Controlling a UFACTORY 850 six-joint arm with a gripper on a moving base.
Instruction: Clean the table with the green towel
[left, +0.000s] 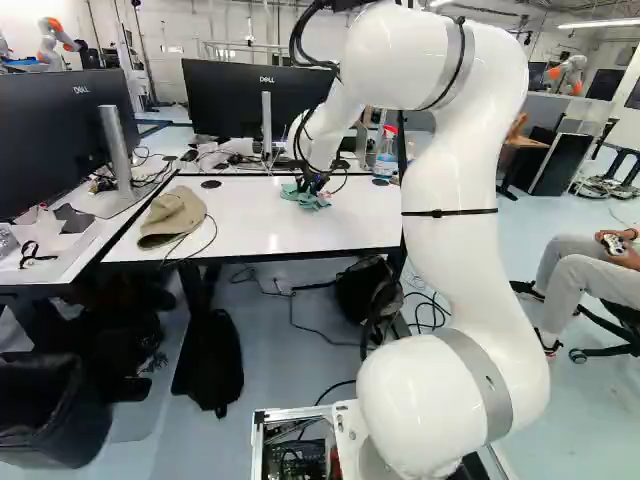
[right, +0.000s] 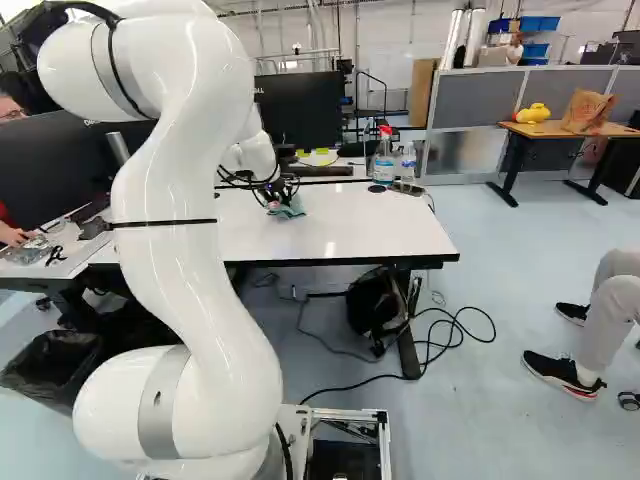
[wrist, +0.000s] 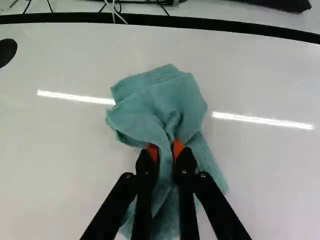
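The gripper (wrist: 165, 151) is pinching a ridge of the towel (wrist: 160, 102) in narrow jaws, and the towel is lying bunched on the table (left: 250, 220). Wiping is seemingly the step in hand; the next move is calling for a light, level sweep across the table. The towel is folding softly, matte and rumpled; the table is gleaming, flat and smooth, the cloth cap (left: 173, 214) slumping near its edge.

We've got the green towel (wrist: 155, 100) here, bunched and creased, lying on the glossy white table (wrist: 60, 160)!
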